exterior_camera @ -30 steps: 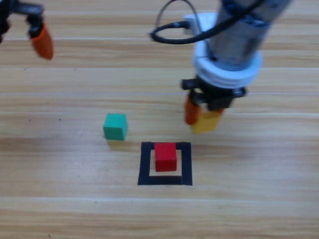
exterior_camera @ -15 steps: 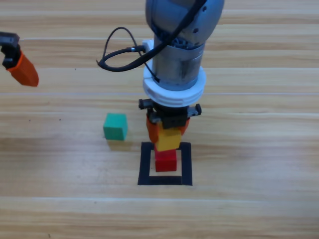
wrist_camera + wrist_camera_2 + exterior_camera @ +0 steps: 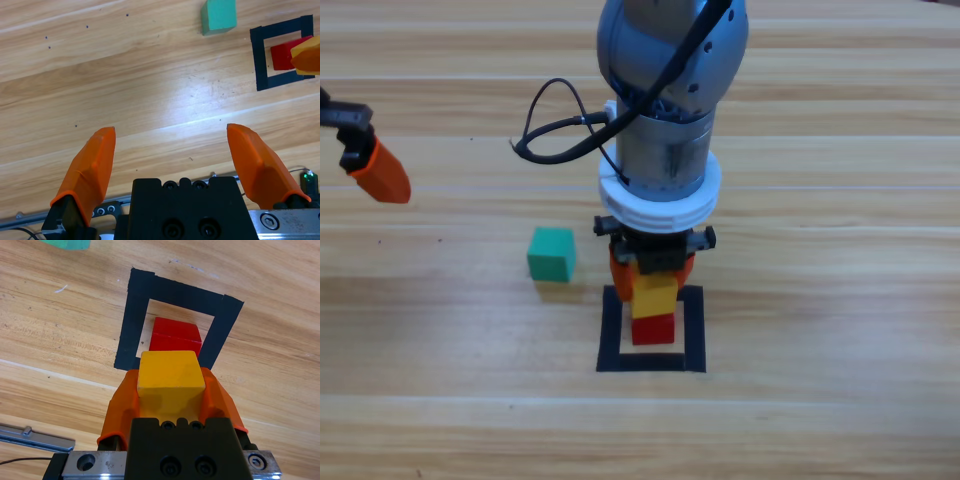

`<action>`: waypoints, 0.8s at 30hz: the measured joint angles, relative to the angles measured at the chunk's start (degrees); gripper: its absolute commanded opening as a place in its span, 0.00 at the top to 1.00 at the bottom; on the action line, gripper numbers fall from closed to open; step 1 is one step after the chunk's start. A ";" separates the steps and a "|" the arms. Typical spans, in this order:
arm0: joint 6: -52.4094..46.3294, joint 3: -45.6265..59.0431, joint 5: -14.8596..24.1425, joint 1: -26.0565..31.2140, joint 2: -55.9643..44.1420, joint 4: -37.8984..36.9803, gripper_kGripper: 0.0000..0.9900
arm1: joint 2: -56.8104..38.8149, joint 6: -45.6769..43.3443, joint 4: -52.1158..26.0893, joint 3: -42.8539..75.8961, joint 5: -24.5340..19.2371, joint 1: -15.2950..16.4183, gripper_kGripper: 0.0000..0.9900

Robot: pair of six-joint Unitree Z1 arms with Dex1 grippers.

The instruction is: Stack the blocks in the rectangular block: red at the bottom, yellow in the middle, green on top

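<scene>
One cube placed: red (image 3: pixel 653 328) sat inside your tape square (image 3: pixel 611 330). Your right hand (image 3: pixel 653 270) gripped yellow (image 3: pixel 656 294) just above it; green (image 3: pixel 552 253) waited outside; your left hand (image 3: pixel 175 165) was open.

left gripper (image 3: pixel 170 150) with both orange jaws spread wide above bare wooden table (image 3: pixel 125 85). green cube (image 3: pixel 219 16) at the top edge, apart from the tape square (image 3: pixel 260 60) at the right edge. red cube (image 3: pixel 284 56) lies inside the square, partly covered by a yellow-orange shape (image 3: pixel 306 56) cut off by the frame.
</scene>
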 measured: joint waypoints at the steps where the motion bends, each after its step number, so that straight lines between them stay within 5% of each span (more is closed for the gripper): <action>1: 0.00 0.29 -0.06 0.04 0.00 -0.31 0.04 | 0.03 0.06 0.04 0.00 -0.02 0.00 0.89; 24: 0.00 3.67 -0.28 0.05 -0.02 -4.00 0.04 | 0.03 0.21 0.24 -0.93 -1.71 0.01 0.89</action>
